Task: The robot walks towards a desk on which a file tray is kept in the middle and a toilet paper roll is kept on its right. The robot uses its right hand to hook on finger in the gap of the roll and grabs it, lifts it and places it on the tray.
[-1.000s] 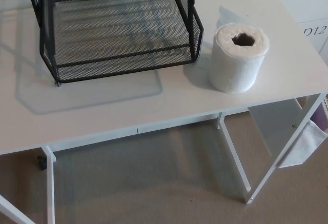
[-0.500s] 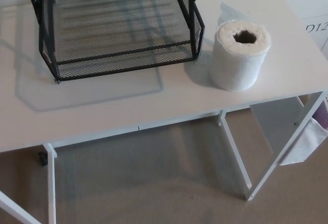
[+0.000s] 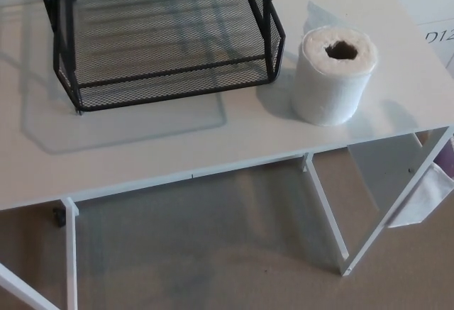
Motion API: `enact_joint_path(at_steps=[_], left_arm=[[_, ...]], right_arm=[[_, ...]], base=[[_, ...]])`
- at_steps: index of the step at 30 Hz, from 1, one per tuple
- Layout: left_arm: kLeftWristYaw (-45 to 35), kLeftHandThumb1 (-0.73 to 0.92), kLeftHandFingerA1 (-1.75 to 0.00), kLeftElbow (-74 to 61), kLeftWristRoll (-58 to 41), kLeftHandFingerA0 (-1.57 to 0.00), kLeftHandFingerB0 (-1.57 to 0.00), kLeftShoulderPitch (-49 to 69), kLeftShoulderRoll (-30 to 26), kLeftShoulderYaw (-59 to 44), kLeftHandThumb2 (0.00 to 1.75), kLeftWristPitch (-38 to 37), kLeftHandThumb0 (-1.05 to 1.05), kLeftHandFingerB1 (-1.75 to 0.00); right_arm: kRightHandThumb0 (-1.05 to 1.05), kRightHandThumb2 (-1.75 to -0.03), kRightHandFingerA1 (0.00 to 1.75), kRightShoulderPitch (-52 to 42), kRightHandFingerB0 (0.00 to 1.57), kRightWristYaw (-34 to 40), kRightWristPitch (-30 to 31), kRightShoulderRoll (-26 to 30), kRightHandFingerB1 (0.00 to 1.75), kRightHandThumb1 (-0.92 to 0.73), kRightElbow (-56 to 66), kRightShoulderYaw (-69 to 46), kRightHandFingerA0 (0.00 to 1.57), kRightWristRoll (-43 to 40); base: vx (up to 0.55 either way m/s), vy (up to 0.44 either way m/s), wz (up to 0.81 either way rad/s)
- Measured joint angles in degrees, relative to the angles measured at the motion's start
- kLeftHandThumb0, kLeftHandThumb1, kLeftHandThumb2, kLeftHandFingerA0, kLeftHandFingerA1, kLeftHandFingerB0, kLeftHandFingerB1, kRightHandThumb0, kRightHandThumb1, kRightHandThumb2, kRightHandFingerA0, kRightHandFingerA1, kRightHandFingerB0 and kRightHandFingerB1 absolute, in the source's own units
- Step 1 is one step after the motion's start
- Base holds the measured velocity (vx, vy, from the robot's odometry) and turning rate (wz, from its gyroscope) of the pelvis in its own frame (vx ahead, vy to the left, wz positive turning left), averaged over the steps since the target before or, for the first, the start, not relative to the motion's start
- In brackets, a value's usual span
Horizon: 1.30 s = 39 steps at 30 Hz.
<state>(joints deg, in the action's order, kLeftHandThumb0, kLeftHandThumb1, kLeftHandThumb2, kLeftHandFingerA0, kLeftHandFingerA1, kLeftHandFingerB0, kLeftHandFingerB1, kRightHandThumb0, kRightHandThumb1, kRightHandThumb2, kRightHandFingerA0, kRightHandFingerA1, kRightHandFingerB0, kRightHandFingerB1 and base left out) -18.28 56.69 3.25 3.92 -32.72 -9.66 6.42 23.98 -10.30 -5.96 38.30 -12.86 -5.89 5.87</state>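
Toilet paper roll (image 3: pixel 333 76) is standing upright on the desk (image 3: pixel 163 157), just right of the black mesh file tray (image 3: pixel 167 76) — core hole facing up, open for hooking. Neither hand is showing — finger state cannot be told.

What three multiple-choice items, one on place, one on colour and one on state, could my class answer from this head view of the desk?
1. Where does the toilet paper roll stand?
A. inside the tray
B. on the desk, right of the tray
C. on the floor

2. What colour is the mesh file tray?
A. black
B. white
C. red

3. How is the roll posed?
A. lying on its side
B. held in a robot hand
C. upright, core hole facing up

Answers:
1 B: it rests on the white desk beside the tray's right wall.
2 A: frame and mesh are black.
3 C: the dark core opens upward, and no robot hand shows.
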Motion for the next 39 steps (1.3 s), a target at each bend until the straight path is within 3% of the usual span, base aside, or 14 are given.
enact_joint_path(at_steps=[12, 13, 17, 18, 21, 23, 24, 28, 29, 30, 32, 33, 38, 39], left_arm=[[-0.1, 0.81, -0.57, 0.7, -1.6, -0.38, -0.38, 2.0, 1.3, -3.0, 0.64, 0.0, -0.57, -0.42], [-0.1, 0.66, -0.63, 0.7, -1.7, -0.36, -0.27, 2.2, 1.3, -3.1, 1.02, 0.0, -0.58, -0.52], [-0.2, 0.81, -0.60, 0.7, -2.1, -0.38, -0.38, 2.7, 1.3, -3.2, 0.64, 0.1, -0.56, -0.44], [-0.2, 0.64, -0.64, 0.6, -2.2, -0.37, -0.26, 2.8, 1.3, -3.3, 1.02, 0.3, -0.54, -0.54], [-0.2, 0.81, -0.65, 0.7, -2.2, -0.36, -0.38, 2.7, 1.3, -3.2, 0.64, 0.4, -0.56, -0.46], [-0.2, 0.65, -0.65, 0.6, -2.4, -0.37, -0.29, 2.9, 1.3, -3.4, 1.01, 0.4, -0.57, -0.55], [-0.2, 0.80, -0.54, 0.5, -2.5, -0.35, -0.37, 2.9, 1.3, -3.4, 0.64, 0.4, -0.57, -0.43], [-0.2, 0.81, -0.55, 0.3, -2.5, -0.44, -0.42, 3.6, 1.4, -2.9, 0.64, 0.4, -0.57, -0.43], [-0.1, 0.63, -0.65, 0.9, -2.3, -0.41, -0.28, 3.5, 1.4, -2.4, 1.04, 0.3, -0.52, -0.53], [0.0, 0.81, -0.67, 1.3, -2.2, -0.41, -0.43, 3.4, 1.4, -2.2, 0.64, 0.3, -0.57, -0.47], [0.1, 0.67, -0.62, 1.9, -2.2, -0.37, -0.29, 3.4, 1.4, -1.9, 1.02, 0.3, -0.59, -0.53], [0.1, 0.81, -0.57, 2.1, -2.1, -0.42, -0.43, 3.4, 1.4, -1.7, 0.64, 0.3, -0.56, -0.45], [0.1, 0.81, -0.50, 2.3, -2.2, -0.35, -0.37, 3.7, 1.4, -1.7, 0.64, 0.0, -0.55, -0.43], [0.0, 0.66, -0.60, 2.1, -2.3, -0.37, -0.31, 3.9, 1.4, -2.0, 1.01, 0.0, -0.57, -0.54]], right_arm=[[-0.51, -0.58, 0.45, 7.1, 0.11, -9.4, 7.6, 2.7, 0.27, -0.55, 8.1, 10.0, 0.25, 2.2], [-0.53, -0.58, 0.45, 7.7, 0.11, -9.9, 8.1, 2.7, 0.26, -0.56, 8.2, 10.7, 0.25, 2.6], [-0.52, -0.59, 0.50, 9.2, 0.10, -12.0, 10.5, 2.6, 0.27, -0.56, 8.7, 13.7, 0.24, 4.3], [-0.54, -0.59, 0.49, 9.7, 0.09, -12.4, 10.9, 2.6, 0.26, -0.56, 8.7, 14.4, 0.23, 5.0], [-0.55, -0.60, 0.45, 10.4, 0.08, -13.5, 11.5, 2.6, 0.24, -0.59, 8.5, 15.6, 0.19, 5.9], [-0.54, -0.60, 0.45, 11.1, 0.10, -14.4, 12.0, 2.6, 0.25, -0.58, 8.1, 16.8, 0.19, 6.8], [-0.54, -0.60, 0.44, 11.7, 0.10, -14.9, 12.1, 2.6, 0.24, -0.58, 7.6, 17.4, 0.17, 7.3], [-0.51, -0.59, 0.39, 14.6, 0.09, -16.6, 13.1, 2.4, 0.26, -0.59, 4.9, 20.0, 0.15, 9.3], [-0.50, -0.59, 0.39, 15.4, 0.10, -17.0, 13.2, 2.2, 0.26, -0.59, 4.1, 20.9, 0.17, 9.9], [-0.50, -0.60, 0.39, 15.9, 0.10, -17.2, 13.3, 2.0, 0.26, -0.59, 3.5, 21.6, 0.18, 10.4], [-0.51, -0.59, 0.40, 16.7, 0.11, -17.5, 13.3, 1.8, 0.27, -0.60, 2.3, 22.9, 0.20, 11.3], [-0.52, -0.59, 0.43, 17.3, 0.11, -17.7, 13.2, 1.6, 0.28, -0.59, 1.3, 24.2, 0.20, 12.4], [-0.54, -0.60, 0.61, 18.0, 0.13, -17.7, 11.7, 0.7, 0.32, -0.58, -1.3, 28.5, 0.29, 16.0], [-0.60, -0.80, 0.65, 18.2, 0.07, -17.6, 11.5, 0.2, 0.43, -0.46, -1.7, 29.6, 0.31, 17.2]], base=[[0.00, 0.000, 0.00], [0.00, 0.000, 0.00], [0.00, 0.000, 0.00], [0.00, 0.000, 0.00], [0.00, 0.000, 0.00], [0.00, 0.000, 0.00], [0.00, 0.000, 0.00], [0.00, 0.000, 0.00], [0.00, 0.000, 0.00], [0.00, 0.000, 0.00], [0.00, 0.000, 0.00], [0.00, 0.000, 0.00], [0.00, 0.000, 0.00], [0.00, 0.000, 0.00]])
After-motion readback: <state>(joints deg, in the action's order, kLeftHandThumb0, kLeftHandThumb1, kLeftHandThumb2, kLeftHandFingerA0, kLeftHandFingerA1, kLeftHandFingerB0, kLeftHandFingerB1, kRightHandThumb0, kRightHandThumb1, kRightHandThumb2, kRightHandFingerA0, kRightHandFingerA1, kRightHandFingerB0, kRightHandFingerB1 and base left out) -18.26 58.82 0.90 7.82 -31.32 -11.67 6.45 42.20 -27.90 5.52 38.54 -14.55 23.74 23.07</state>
